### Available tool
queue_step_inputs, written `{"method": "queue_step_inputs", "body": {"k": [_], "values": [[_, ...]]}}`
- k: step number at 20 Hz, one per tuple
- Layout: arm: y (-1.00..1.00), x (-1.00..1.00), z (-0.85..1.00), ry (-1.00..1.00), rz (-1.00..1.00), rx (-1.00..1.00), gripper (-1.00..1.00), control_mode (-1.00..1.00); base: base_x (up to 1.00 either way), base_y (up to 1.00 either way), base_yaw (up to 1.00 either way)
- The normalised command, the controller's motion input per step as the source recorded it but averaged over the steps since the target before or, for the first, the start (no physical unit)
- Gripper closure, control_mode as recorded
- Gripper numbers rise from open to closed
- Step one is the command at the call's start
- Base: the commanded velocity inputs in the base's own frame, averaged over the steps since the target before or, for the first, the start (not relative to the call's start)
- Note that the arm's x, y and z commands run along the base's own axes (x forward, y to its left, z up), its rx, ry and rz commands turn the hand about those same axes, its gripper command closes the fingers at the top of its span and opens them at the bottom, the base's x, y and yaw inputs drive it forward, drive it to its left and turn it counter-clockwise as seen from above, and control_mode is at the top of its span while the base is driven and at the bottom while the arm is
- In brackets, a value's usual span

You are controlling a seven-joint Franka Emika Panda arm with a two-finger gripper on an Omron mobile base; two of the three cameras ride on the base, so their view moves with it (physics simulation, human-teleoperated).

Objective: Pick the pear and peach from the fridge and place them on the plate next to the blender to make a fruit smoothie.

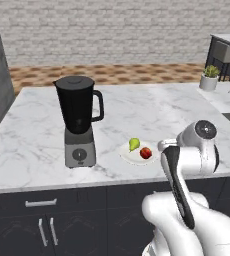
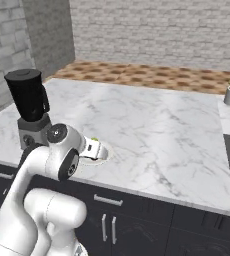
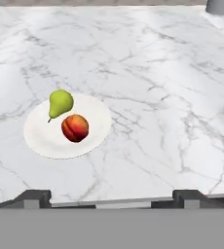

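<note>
Pear (image 3: 61, 102): on plate (image 3: 41, 136), touching peach (image 3: 75, 128).
Blender (image 1: 79, 120): left of plate on bench (image 1: 152, 110).
Gripper (image 3: 113, 198): fingers apart, empty.

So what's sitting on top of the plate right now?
On the plate lie the pear and the peach, side by side. The patches of plate directly under the two fruits are hidden.

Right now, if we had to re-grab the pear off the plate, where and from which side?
Probably from above, jaws across the pear's rounded belly, not its narrow stem end. It lies on its side on the plate; the peach sits close beside it, so keep one finger clear of that side.
</note>
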Motion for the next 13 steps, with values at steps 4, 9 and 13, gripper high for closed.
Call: {"method": "queue_step_inputs", "body": {"k": [4,9,13], "values": [[-0.4,-1.0,1.0,-0.51,-0.05,0.0,-1.0,-1.0,0.0,0.0,0.0],[-0.39,-0.99,1.0,-0.46,-0.03,0.0,-1.0,-1.0,0.0,0.0,0.0],[-0.21,-0.76,0.63,-0.3,-0.03,0.01,-1.0,-1.0,0.0,0.0,0.0]]}}
